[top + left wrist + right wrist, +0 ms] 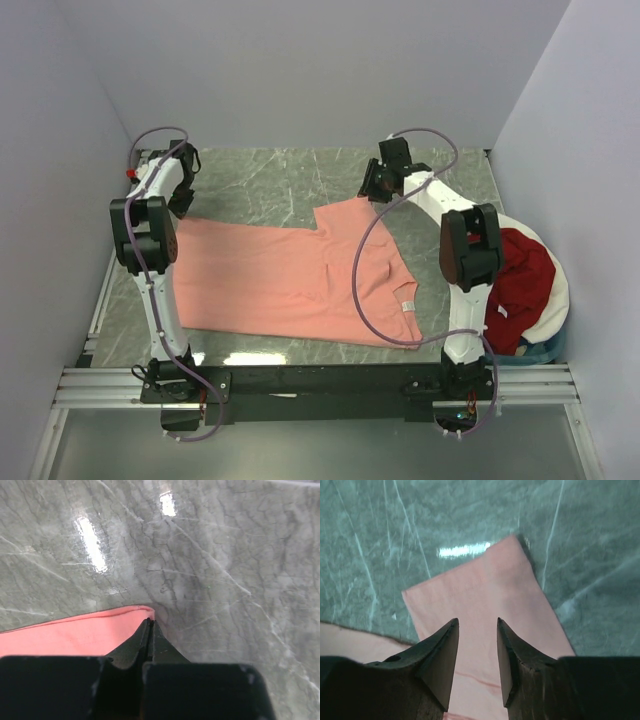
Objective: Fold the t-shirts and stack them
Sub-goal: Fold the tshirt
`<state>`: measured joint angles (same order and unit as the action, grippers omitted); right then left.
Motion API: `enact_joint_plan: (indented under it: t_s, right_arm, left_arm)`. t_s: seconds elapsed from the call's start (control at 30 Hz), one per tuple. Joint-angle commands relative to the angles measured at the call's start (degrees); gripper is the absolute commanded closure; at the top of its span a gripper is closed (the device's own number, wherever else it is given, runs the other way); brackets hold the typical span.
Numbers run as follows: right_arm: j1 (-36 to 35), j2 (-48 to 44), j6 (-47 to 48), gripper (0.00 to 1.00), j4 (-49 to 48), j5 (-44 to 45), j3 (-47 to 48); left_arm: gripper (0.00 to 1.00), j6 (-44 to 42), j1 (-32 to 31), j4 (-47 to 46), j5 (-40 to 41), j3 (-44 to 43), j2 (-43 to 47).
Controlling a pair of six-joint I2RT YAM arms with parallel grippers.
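A salmon-pink t-shirt [270,280] lies spread flat on the marble table, with its white neck label [407,305] at the near right. My left gripper [183,200] is at the shirt's far left corner. In the left wrist view it [150,621] is shut, its tips pinching the corner of the pink cloth [60,635]. My right gripper [375,188] hovers over the far sleeve. In the right wrist view it [477,622] is open and empty, with the sleeve [485,590] flat below it. A dark red t-shirt [525,270] lies crumpled in the basket at the right.
A white-rimmed round basket [562,300] stands at the table's right edge beside the right arm. Blue cloth [535,350] shows at its near side. White walls close in the table at the back, left and right. Bare marble [280,175] lies behind the shirt.
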<state>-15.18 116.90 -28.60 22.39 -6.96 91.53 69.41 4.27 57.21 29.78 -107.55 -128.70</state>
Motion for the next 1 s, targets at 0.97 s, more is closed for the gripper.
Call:
enact_joint_plan:
  t_s: [0.97]
  right_arm:
    - [0.7,18.2,2.1,0.52,9.1,7.1,21.1]
  left_arm:
    - [0.99,-2.5,0.2,-4.1,-3.6,1.6,4.1]
